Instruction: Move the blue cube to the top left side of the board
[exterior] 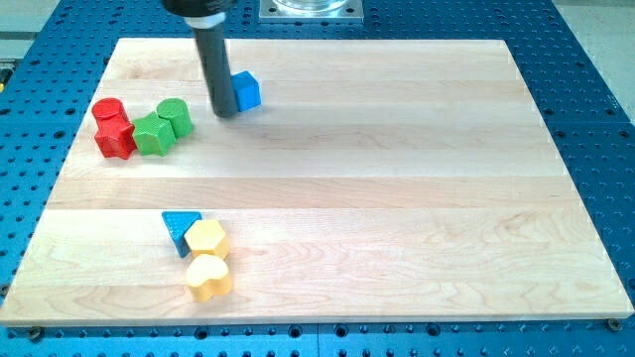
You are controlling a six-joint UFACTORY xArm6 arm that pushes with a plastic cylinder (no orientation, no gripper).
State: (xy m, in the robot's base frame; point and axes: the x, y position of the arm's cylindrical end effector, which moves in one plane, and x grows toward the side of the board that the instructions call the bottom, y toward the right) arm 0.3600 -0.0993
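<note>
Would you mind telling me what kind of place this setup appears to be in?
Probably a robotics lab bench: a wooden board lies on a blue perforated table, with my tip beside the blue cube.

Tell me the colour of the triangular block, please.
The triangular block is blue; the camera view, the only one, shows it.

the arm is entering the view from the top, a little left of the middle, and only its last part is showing: a wide dark collar cut by the top edge, with the straight dark rod [213, 64] hanging down from it. the rod is standing almost upright, leaning only slightly, and my tip [223, 111] is resting at the height of the table top in the upper left part of the view.
</note>
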